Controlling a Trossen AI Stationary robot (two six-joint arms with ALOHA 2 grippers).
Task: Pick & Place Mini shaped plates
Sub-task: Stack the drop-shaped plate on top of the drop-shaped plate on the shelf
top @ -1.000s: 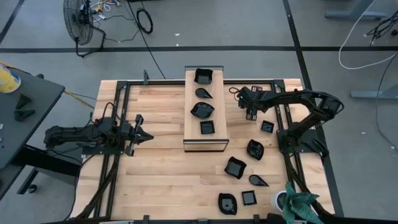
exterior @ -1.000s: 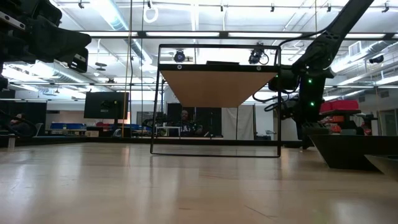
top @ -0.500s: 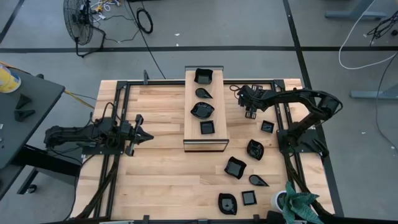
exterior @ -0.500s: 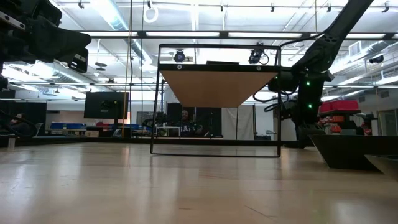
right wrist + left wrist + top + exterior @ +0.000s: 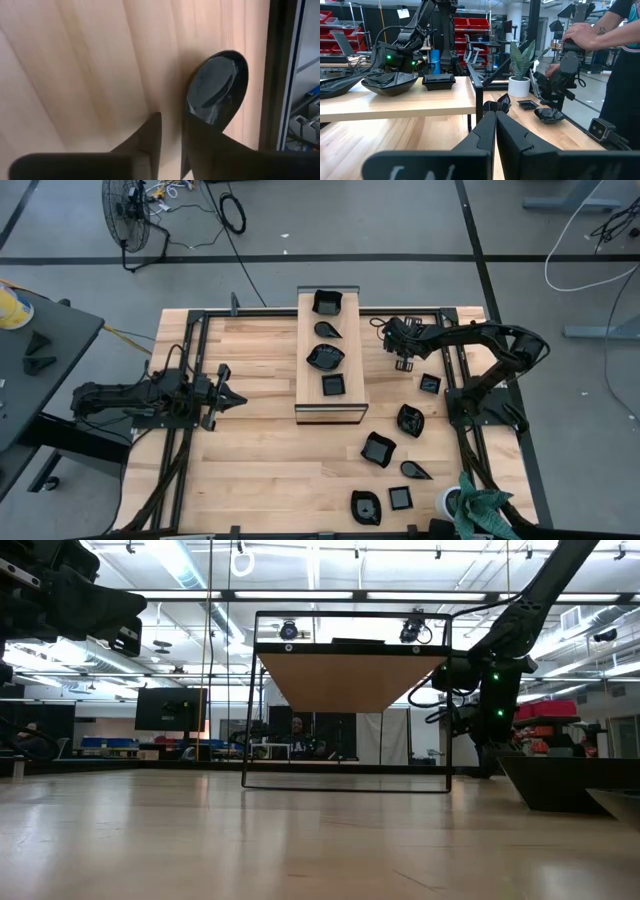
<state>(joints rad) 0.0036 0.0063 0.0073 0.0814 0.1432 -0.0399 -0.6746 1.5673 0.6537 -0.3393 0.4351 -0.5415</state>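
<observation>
A pale wooden tabletop fills my overhead feed, grey floor around it; a long wooden board runs down its middle with four mini shaped plates already on it, and seven more lie loose on the right side, toward the near edge; my right pincer hangs just right of the board, its fingers nearly pressed together and pinching the rim of a small oval plate that still rests on the wood; my left pincer waits at the left, fingers together, holding nothing; I judge these dishes light, stiff and slick, likely to chip if dropped; the thin rim is the only hold, so I would grip it squarely and move gently lest it pivot or slide out.
</observation>
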